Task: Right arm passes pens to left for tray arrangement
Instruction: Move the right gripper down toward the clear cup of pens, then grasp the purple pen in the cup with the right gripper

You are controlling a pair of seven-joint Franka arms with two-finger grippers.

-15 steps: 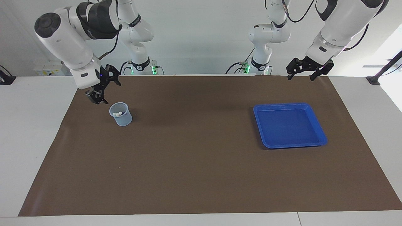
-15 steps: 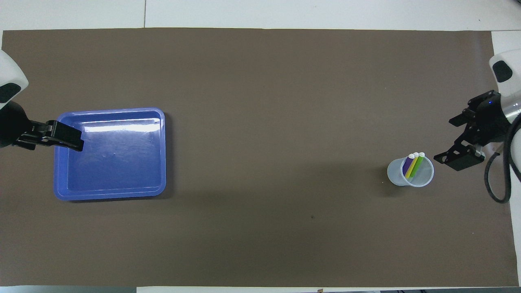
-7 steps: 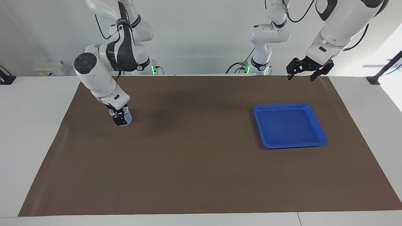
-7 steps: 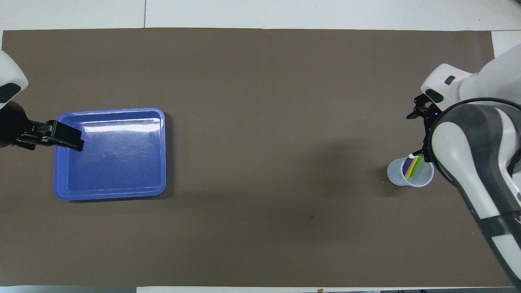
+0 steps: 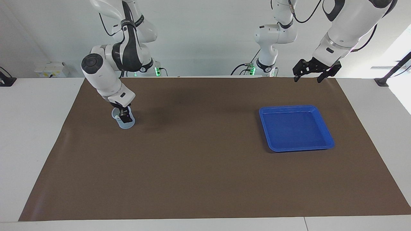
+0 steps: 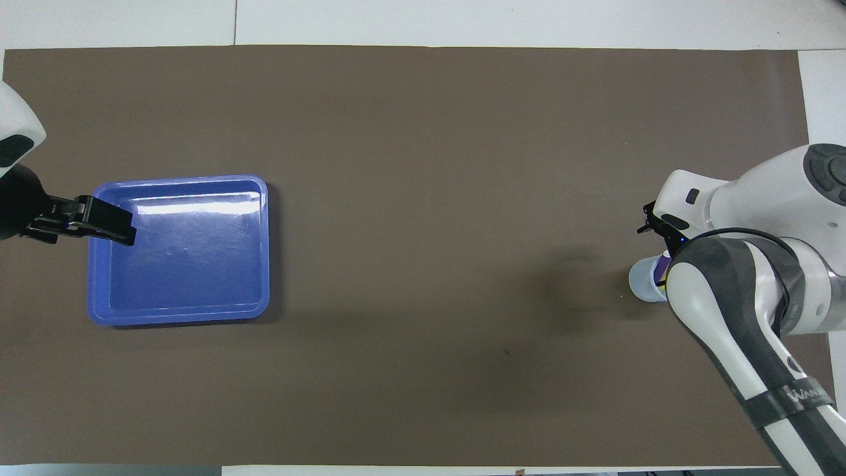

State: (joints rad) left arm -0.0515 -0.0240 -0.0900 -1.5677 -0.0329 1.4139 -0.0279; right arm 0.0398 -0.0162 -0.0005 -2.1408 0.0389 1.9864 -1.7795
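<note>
right pincer [image 5: 124, 116] just over cup [image 5: 121, 122] | arm hides pens | tray [image 5: 325, 127] apart

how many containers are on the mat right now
2: the blue tray toward the left arm's end; the small translucent cup toward the right arm's end, with the right gripper at its mouth. None seems hidden.

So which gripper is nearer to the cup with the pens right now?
The right. The right gripper is down at the cup, at its mouth. The left gripper waits raised at the left arm's end of the table, near the blue tray.
</note>
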